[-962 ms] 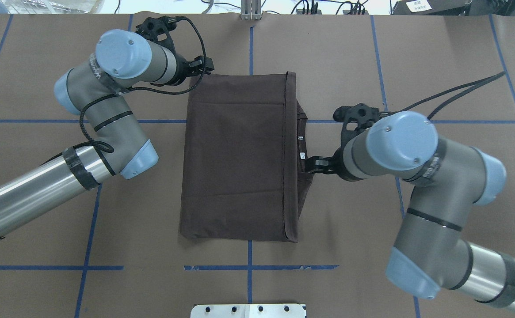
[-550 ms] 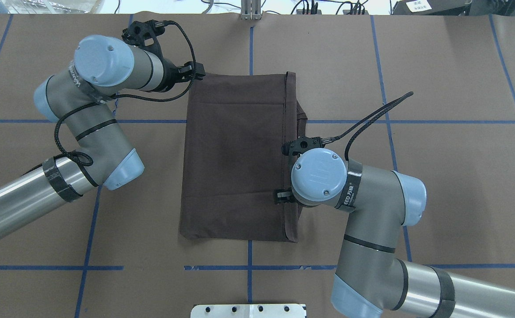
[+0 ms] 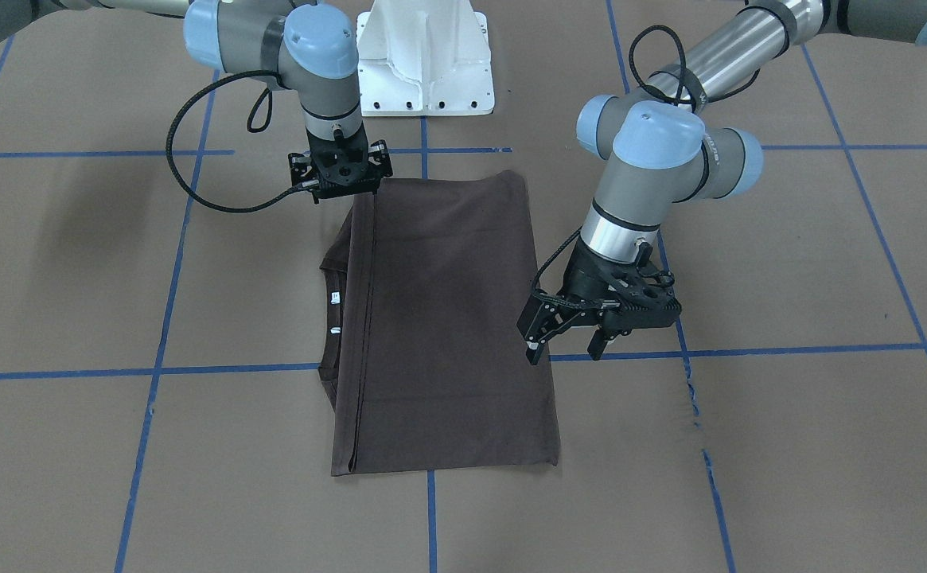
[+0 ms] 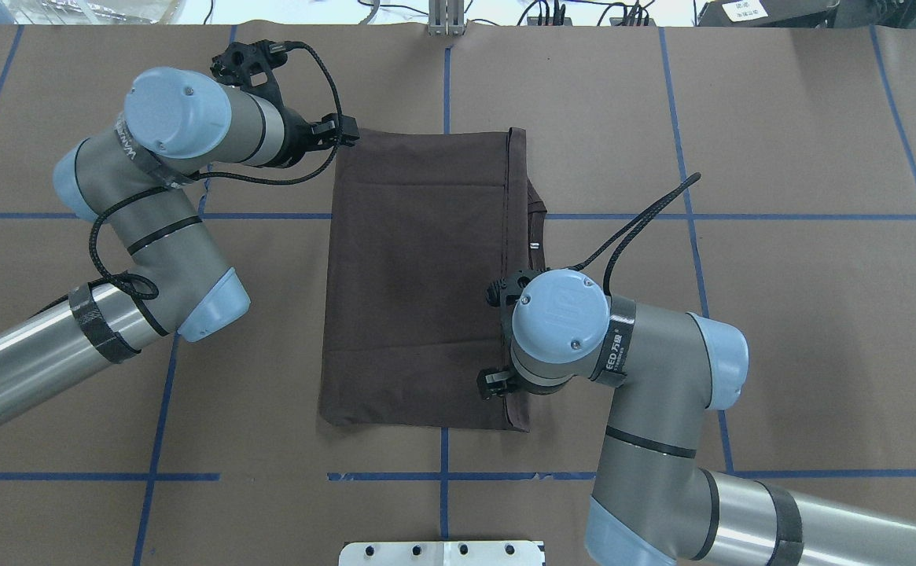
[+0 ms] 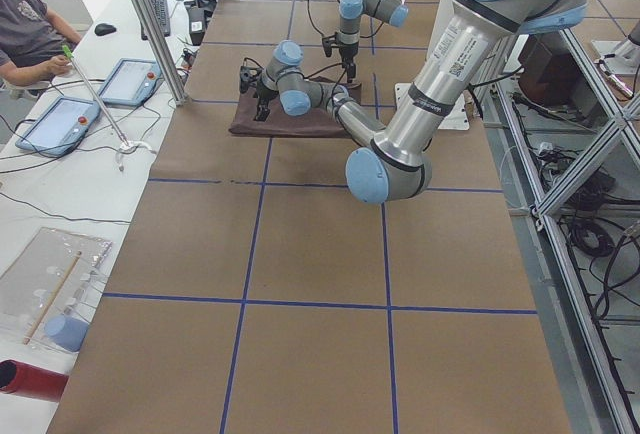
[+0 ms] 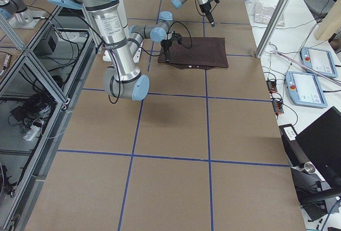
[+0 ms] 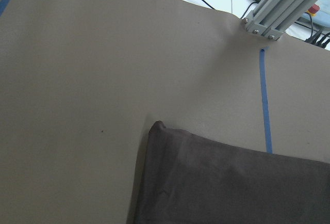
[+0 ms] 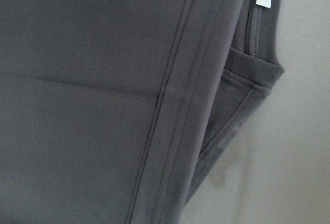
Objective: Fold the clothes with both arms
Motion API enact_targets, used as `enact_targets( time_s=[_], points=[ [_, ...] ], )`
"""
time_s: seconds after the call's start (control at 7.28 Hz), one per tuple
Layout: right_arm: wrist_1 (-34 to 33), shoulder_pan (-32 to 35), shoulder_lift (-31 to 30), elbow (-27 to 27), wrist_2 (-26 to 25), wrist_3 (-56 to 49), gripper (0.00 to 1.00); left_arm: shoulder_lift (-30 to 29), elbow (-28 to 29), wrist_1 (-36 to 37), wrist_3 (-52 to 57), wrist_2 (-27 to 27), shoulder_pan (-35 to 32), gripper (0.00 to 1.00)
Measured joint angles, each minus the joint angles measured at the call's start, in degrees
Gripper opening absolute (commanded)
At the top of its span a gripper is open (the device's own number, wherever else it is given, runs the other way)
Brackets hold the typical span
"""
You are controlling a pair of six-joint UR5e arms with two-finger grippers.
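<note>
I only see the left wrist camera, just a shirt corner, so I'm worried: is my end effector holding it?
Observer: No. The front-facing view shows the left end effector open and empty beside the T-shirt.
Operator: Where's the other arm?
Observer: The right end effector points down over the opposite edge, near the robot's base.
Operator: Is the shirt folded?
Observer: Yes, a rectangle from overhead, with the collar peeking out on its right.

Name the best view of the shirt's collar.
Exterior front-facing: the collar shows unblocked beside the folded T-shirt. Overhead hides part under the right arm; right wrist, a blurred piece; side views, too small; left wrist, none.
</note>
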Motion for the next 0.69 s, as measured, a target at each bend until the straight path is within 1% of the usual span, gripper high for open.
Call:
enact_targets(
  time_s=[0.41, 0.69],
  points=[
    [0.1, -1.8, 0.8, -1.6, -2.0, 3.1, 1.0, 0.2, 0.0, 0.0, 0.0, 0.0, 0.0, 1.0],
    [-1.1, -2.6, 0.8, -2.2, -3.1, 4.2, 1.0, 0.5, 0.0, 0.0, 0.0, 0.1, 0.0, 1.0]
  ],
)
